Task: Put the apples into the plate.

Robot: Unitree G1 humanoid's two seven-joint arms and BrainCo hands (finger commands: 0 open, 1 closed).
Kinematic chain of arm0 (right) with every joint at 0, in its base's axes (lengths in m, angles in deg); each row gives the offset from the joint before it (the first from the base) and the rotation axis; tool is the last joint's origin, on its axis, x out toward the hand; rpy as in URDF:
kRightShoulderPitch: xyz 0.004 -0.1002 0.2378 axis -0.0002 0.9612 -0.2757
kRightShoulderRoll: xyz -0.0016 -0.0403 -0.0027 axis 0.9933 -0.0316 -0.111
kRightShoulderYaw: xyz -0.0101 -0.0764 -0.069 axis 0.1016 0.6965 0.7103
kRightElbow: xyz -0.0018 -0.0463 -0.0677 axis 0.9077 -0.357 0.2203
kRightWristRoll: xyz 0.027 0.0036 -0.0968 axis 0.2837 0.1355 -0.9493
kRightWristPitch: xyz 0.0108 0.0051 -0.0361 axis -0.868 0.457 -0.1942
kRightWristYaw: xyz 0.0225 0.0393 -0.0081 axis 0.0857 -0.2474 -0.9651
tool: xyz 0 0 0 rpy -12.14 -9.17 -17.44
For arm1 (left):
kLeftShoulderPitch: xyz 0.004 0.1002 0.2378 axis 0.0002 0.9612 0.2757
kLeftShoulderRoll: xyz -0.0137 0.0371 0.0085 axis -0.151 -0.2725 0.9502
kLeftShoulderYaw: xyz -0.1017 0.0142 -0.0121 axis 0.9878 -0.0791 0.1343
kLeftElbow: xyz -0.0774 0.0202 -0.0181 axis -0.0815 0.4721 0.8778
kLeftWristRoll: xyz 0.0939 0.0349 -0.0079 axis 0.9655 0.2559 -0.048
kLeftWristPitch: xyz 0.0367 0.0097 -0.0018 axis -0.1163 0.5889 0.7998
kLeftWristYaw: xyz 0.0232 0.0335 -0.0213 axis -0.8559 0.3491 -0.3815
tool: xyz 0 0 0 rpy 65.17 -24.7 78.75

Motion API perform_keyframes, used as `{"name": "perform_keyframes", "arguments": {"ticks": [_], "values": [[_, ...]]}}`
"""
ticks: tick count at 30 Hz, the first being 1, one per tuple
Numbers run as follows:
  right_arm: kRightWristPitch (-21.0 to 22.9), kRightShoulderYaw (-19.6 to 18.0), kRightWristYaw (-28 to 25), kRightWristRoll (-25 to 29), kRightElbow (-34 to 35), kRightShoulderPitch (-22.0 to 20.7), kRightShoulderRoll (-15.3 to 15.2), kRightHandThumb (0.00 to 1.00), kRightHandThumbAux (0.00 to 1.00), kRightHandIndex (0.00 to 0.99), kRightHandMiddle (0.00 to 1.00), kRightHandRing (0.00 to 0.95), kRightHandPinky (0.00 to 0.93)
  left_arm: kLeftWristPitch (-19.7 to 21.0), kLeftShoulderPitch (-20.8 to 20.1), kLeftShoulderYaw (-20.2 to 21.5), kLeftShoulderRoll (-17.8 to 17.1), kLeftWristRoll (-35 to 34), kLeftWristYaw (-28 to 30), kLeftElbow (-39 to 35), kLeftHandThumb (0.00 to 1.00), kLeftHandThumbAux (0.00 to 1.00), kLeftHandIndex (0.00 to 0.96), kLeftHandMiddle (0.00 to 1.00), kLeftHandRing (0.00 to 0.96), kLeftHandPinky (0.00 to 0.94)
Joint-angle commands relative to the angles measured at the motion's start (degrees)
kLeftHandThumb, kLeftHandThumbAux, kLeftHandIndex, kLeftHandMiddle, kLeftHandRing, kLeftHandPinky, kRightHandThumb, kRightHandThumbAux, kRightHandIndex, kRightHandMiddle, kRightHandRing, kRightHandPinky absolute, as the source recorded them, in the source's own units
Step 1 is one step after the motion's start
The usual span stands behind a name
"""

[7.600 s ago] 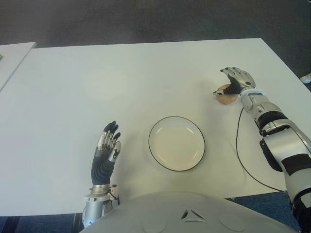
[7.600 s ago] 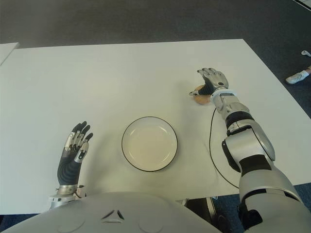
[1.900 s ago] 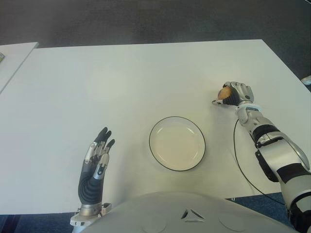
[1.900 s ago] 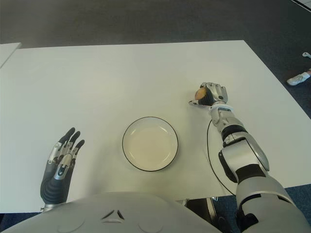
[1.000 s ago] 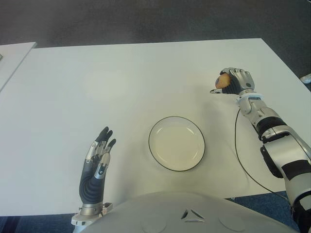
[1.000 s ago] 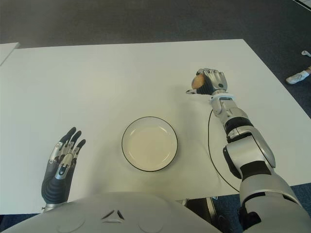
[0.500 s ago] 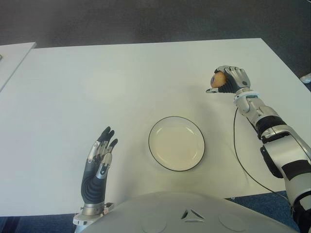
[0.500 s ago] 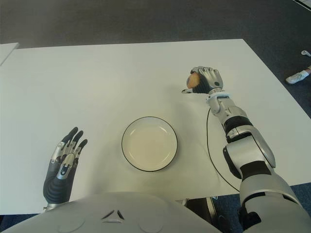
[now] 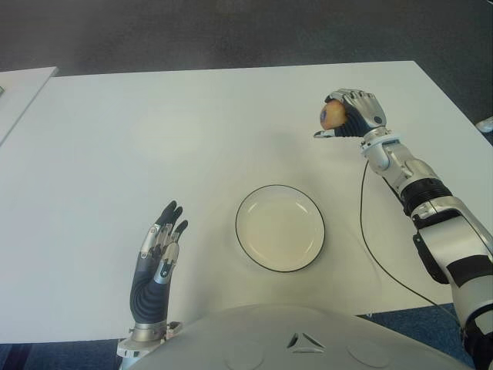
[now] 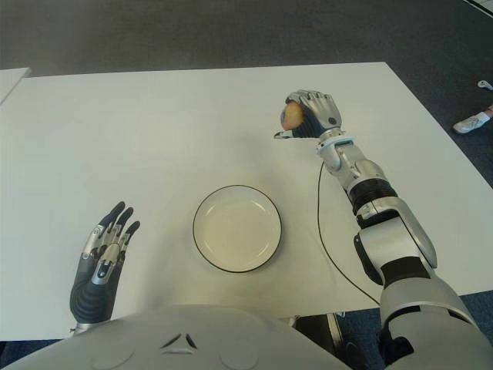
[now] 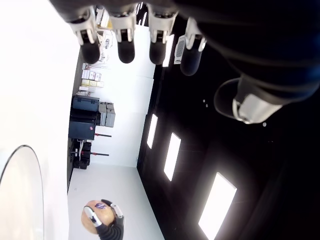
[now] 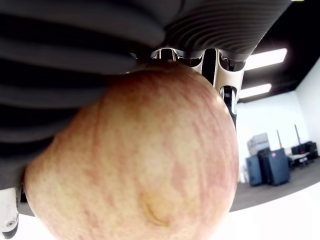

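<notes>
The right hand (image 9: 353, 113) was curled tight around the apple (image 9: 332, 115), apparently raised off the table (image 9: 154, 123). The plate (image 9: 280, 228) lay nearer the robot and to that hand's left, well apart. The left hand (image 9: 158, 258), fingers spread, showed idle left of the plate.

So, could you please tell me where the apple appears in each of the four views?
Left eye: apple in the right hand, upper right.
Right eye: same grip, beyond the plate.
Left wrist: small, far off, near the bottom edge.
Right wrist: fills the frame.
Shared landmark: the plate.
</notes>
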Motion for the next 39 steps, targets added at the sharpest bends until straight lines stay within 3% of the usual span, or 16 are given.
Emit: {"name": "perform_keyframes", "arguments": {"ticks": [1, 4, 8, 26, 39], "values": [[1.32, -0.16, -1.42, -0.91, 6.05, 3.24, 1.36, 0.610, 0.753, 0.845, 0.907, 0.871, 0.866, 4.71, 0.97, -0.10, -0.20, 1.93, -1.60, -3.72, 0.106, 0.425, 0.157, 0.058, 0.007, 0.000], [1.96, -0.28, -2.25, -1.31, 9.32, 4.60, 2.03, 0.619, 0.751, 0.845, 0.903, 0.873, 0.867, 11.96, 3.07, -0.03, -1.10, 4.44, -3.71, -9.95, 0.167, 0.426, 0.174, 0.048, 0.002, 0.000], [2.50, -0.50, -3.80, -1.67, 13.19, 5.96, 2.75, 0.627, 0.749, 0.841, 0.897, 0.873, 0.865, 14.88, 3.53, 0.09, -1.08, 6.10, -4.51, -11.68, 0.192, 0.401, 0.182, 0.034, 0.000, 0.000], [4.13, -0.41, -14.43, -4.17, 33.62, 13.18, 4.88, 0.582, 0.762, 0.799, 0.863, 0.848, 0.822, 16.19, 3.00, 0.03, -0.89, 7.49, -4.45, -12.07, 0.181, 0.330, 0.110, 0.000, 0.000, 0.016], [4.68, -1.08, -19.29, -7.82, 49.81, 21.70, 4.98, 0.561, 0.775, 0.773, 0.838, 0.821, 0.808, 16.65, 2.19, -0.29, -0.37, 8.20, -4.75, -11.66, 0.181, 0.329, 0.109, 0.000, 0.000, 0.016]]}}
